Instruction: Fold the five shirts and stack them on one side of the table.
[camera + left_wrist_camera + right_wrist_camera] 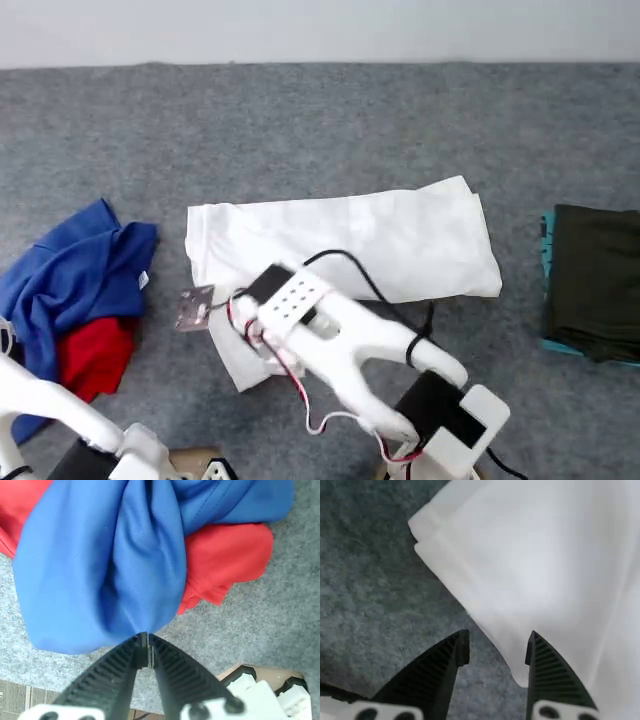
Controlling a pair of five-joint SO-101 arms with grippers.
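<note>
Closest to the high camera, the right arm (350,350) rises from the table's near edge and leans over the lower left corner of the white shirt (400,240). That shirt lies spread in a broad band across the middle of the grey table cover (300,130), with a narrower flap running down towards the arm. At the left side a blue shirt (75,270) sits crumpled over a red shirt (95,355), and the left arm (60,405) stands just beside them at the near corner. At the far right a dark shirt (595,280) lies folded square on top of a teal shirt (546,228), of which just an edge peeks out. From the left wrist, the left gripper (148,636) has its ribbed jaws pressed together, tips above the edge of the bunched blue shirt (100,570); whether any cloth is pinched cannot be told. The red shirt (225,555) pokes out from under the blue one. From the right wrist, the right gripper (498,635) stands with jaws spread apart, holding nothing, above the edge of the white shirt (545,555), whose doubled corner lies flat on the grey cover (365,580).
</note>
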